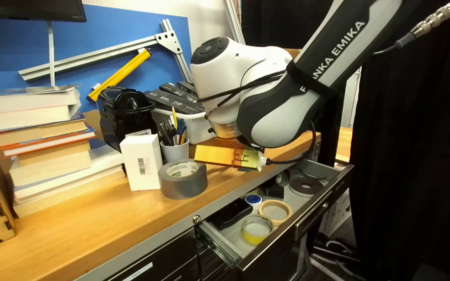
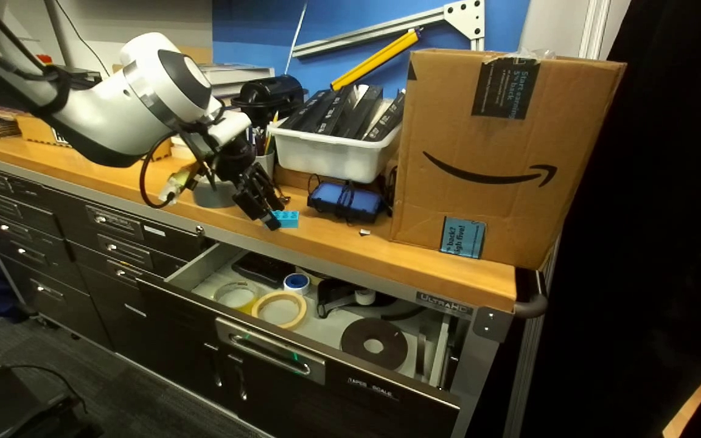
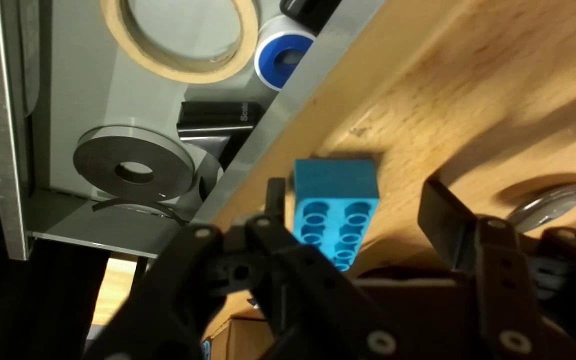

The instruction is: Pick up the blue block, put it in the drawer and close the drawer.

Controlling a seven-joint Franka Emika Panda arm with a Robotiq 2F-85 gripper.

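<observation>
Beside the open drawer (image 3: 78, 95), wrist view: blue block (image 3: 335, 211) on the bench (image 3: 408, 130), studs showing.
Claw (image 3: 360, 209), wrist view: fingers (image 3: 445, 222) wide apart, the block between them, nearer the finger on the drawer side; contact cannot be told.
Block, in an exterior view: just back from the drawer, its end right by the fingertips (image 2: 271, 222) and partly behind them.
Arm (image 1: 281, 127), in an exterior view: over the bench beside the drawer, the claw mostly hidden behind it.
</observation>
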